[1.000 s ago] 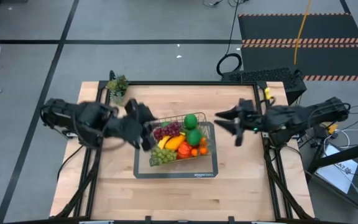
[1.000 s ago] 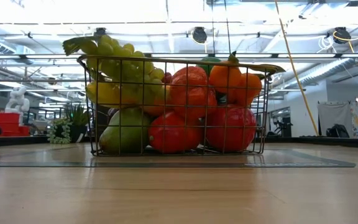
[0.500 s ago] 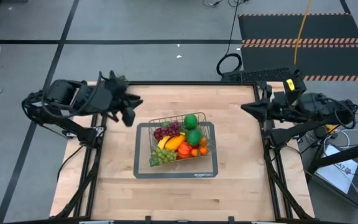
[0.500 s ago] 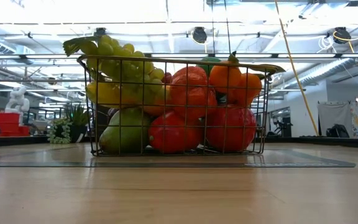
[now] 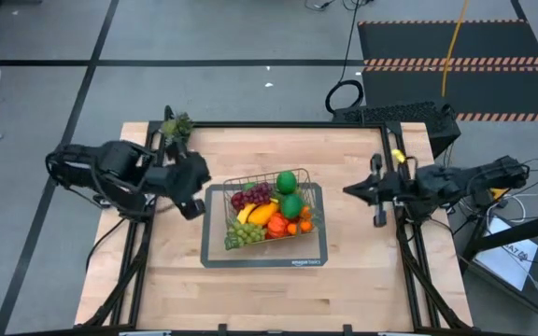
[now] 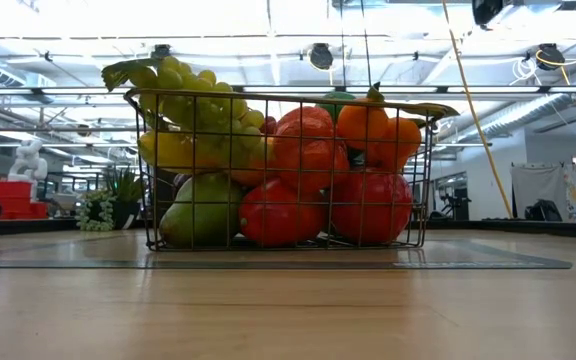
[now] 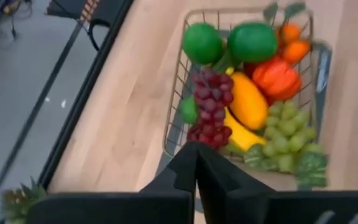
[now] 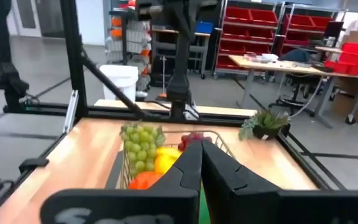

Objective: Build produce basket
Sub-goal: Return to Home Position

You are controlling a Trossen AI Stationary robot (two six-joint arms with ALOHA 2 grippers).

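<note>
High view: the basket [image 5: 215, 254] stands mid-table, full of produce [image 5: 271, 213], its long side across the table. The left gripper [image 5: 197, 196] is just beside its left end, nearer than the right gripper [image 5: 348, 190]. Both are empty, with fingers pressed together.

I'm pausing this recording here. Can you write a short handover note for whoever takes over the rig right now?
Left claw: shut, empty, over the table just left of the basket.
Right claw: shut, empty, near the table's right edge, apart from the basket.
Produce: piled in the basket at mid-table; none seen loose on the table.
Done: the basket looks filled.
Left: apparently only parking both arms.
</note>
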